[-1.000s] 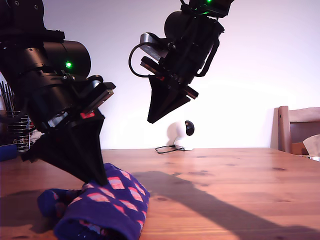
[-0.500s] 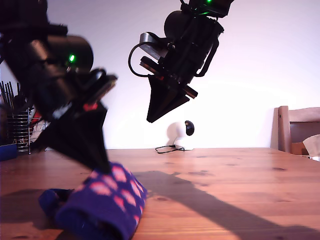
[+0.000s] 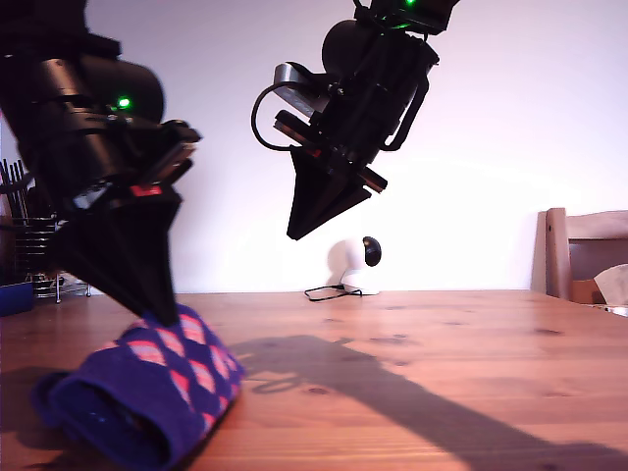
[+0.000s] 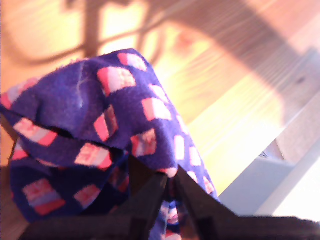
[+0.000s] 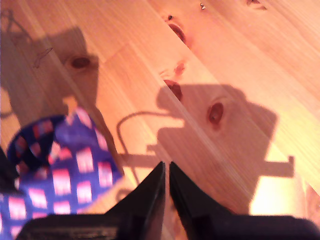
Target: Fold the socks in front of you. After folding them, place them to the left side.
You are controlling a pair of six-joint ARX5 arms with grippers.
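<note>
Clenched on a fold of the soft navy-purple knitted socks with pink-red squares, my first gripper pinched the bundle at the exterior view's near left, where the socks rested on the wooden table. High above the table's middle, my second gripper hung with its jaws pressed together on nothing, well apart from the socks. At the far left of the exterior view stood a wire rack holding dark upright utensils I could not identify.
</note>
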